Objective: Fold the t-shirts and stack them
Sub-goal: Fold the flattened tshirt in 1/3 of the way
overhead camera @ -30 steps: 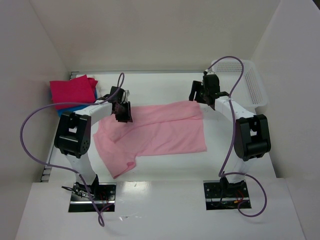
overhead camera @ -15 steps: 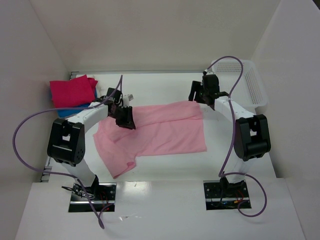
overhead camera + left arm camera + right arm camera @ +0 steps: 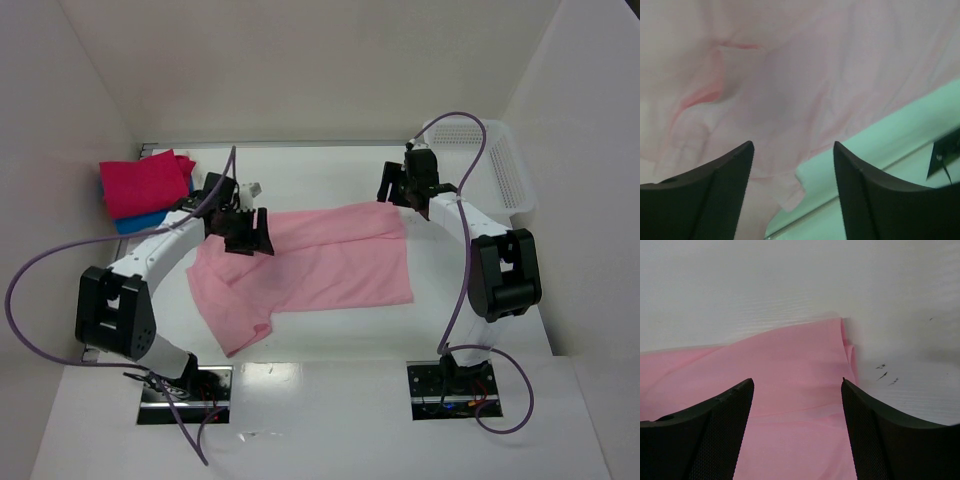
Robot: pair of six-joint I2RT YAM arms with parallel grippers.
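Observation:
A light pink t-shirt (image 3: 330, 262) lies spread across the middle of the table, its far edge folded over and one sleeve pointing toward the near left. My left gripper (image 3: 250, 236) hangs over the shirt's far left part, open, with only cloth (image 3: 790, 75) below its fingers (image 3: 715, 190) and nothing between them. My right gripper (image 3: 392, 192) hovers open over the shirt's far right corner (image 3: 845, 347). At the far left a folded magenta t-shirt (image 3: 145, 183) rests on a folded blue one (image 3: 138, 222).
A white mesh basket (image 3: 505, 170) stands at the far right against the wall. White walls close in the table on three sides. Purple cables loop from both arms. Bare table (image 3: 320, 175) shows beyond the shirt.
My left gripper has opened and let go of the pink cloth, rising a little while its elbow swung out to the near left. The right arm has not moved.

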